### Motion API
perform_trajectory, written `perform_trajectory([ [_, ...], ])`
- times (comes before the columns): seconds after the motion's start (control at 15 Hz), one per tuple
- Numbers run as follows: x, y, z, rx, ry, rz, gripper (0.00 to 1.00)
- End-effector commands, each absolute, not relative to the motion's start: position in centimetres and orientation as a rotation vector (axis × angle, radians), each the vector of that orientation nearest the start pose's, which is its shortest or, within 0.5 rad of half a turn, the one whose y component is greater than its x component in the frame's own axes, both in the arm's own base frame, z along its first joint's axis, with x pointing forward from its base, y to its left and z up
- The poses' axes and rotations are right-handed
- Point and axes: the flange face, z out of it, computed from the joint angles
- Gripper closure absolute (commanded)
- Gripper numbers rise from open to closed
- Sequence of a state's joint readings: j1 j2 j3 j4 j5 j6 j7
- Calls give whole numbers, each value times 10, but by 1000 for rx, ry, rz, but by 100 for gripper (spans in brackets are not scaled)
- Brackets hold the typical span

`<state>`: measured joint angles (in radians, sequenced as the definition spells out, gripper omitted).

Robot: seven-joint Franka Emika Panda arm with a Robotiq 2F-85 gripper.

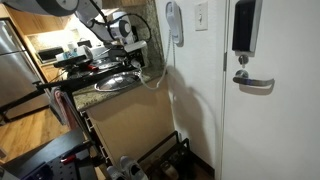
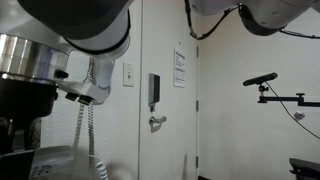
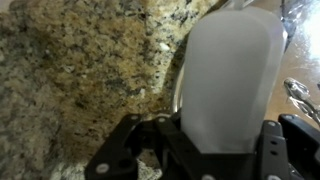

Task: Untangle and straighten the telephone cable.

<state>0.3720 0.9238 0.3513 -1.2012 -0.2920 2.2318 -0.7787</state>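
Note:
My gripper (image 3: 200,135) is closed around a broad white handset (image 3: 230,75), which fills the space between the black fingers in the wrist view. In an exterior view the gripper (image 2: 84,94) holds the handset (image 2: 93,78) in front of the wall. The thin, whitish coiled telephone cable (image 2: 82,125) hangs down from the handset. In an exterior view the gripper (image 1: 130,38) is over the counter, left of the white wall phone (image 1: 174,22). The cable (image 1: 162,80) droops in a loop below the phone. The cable shows at the right edge of the wrist view.
A speckled granite backsplash (image 3: 70,70) is close behind the gripper. A counter with a metal tray (image 1: 115,83) lies below. A door with a lever handle (image 1: 255,83) and a black keypad (image 1: 243,25) stands beside the phone. A camera on a stand (image 2: 262,80) is further off.

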Motion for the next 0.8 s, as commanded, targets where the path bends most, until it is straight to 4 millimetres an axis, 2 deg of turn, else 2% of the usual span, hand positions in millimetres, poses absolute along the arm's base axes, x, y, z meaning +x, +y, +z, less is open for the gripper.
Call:
perform_trajectory([
  [0.0, 621, 454, 246, -2249, -2181, -230, 96],
  [0.27, 607, 469, 221, -2205, -2204, -181, 96],
  [0.47, 603, 473, 206, -2190, -2206, -154, 96],
  [0.73, 604, 474, 202, -2179, -2205, -154, 96],
])
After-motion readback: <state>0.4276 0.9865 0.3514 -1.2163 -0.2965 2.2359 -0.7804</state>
